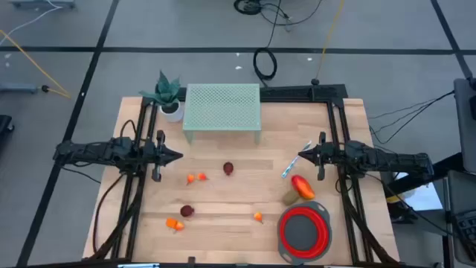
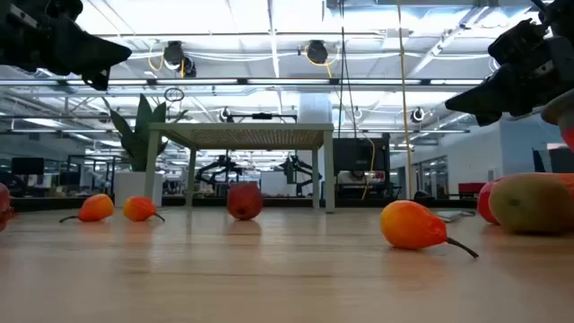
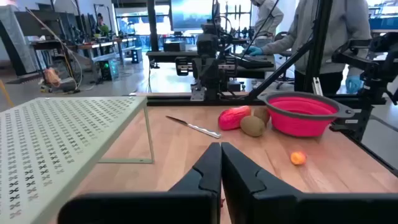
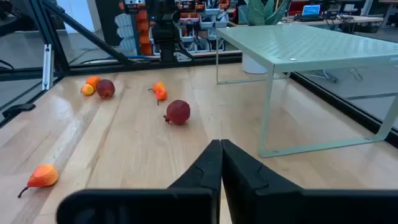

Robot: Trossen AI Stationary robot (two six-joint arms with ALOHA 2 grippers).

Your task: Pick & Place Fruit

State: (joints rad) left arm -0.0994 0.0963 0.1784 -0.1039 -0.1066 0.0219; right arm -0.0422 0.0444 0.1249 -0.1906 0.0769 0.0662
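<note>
Two hands: my left hand (image 1: 178, 155) and right hand (image 1: 300, 156) hover above the counter (image 1: 238, 216) at its opposite sides, each with fingers pressed together, pinching nothing.
Fruit, loose: one dark red round piece (image 1: 228, 169) mid-counter; a small orange pair (image 1: 195, 178) just beside it; a second dark red piece (image 1: 187, 211) and two orange pieces (image 1: 174, 223) toward the front; one more orange piece (image 1: 258, 217) near the bowl.
Fruit, by the bowl: red-orange oval (image 1: 303, 187) touching a brownish-green oval (image 1: 290, 198).
Bowl (image 1: 304, 231): red, grey rim, front right; nothing in it that I can see.
Other items: blue-and-white stick (image 1: 288, 167), perforated green stand (image 1: 223, 109), potted plant (image 1: 168, 95).
Progress: not begun, by my judgement.
Risk: round fruit likely rolls if my fingertips nudge it off-centre.
Risk: the touching ovals may be knocked apart or grabbed together.
Risk: the stick lies near the ovals and could be swept along.
</note>
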